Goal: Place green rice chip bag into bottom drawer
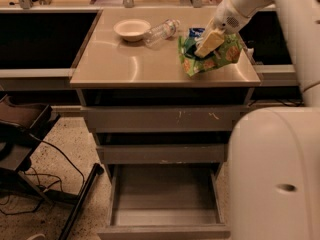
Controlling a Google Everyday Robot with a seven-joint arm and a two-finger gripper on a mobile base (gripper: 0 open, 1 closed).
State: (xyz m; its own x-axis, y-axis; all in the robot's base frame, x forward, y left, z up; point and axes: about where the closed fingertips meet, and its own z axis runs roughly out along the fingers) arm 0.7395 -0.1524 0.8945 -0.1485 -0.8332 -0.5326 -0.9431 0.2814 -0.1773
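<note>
On the tan tabletop (130, 66), we are pinching the wrinkly green foil chip bag (222, 58) with our cream gripper (204, 49), jaws clenched.

Tool (208, 43) lifts green rice chip bag (222, 58) atop table (125, 66).

Speckled floor (70, 134) under warm light, a dark chair (22, 124) and black cables (56, 153) at left.

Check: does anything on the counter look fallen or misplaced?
Yes: the clear plastic bottle lies on its side beside the white bowl. The gripper is shut on the wrinkly green rice chip bag.
</note>
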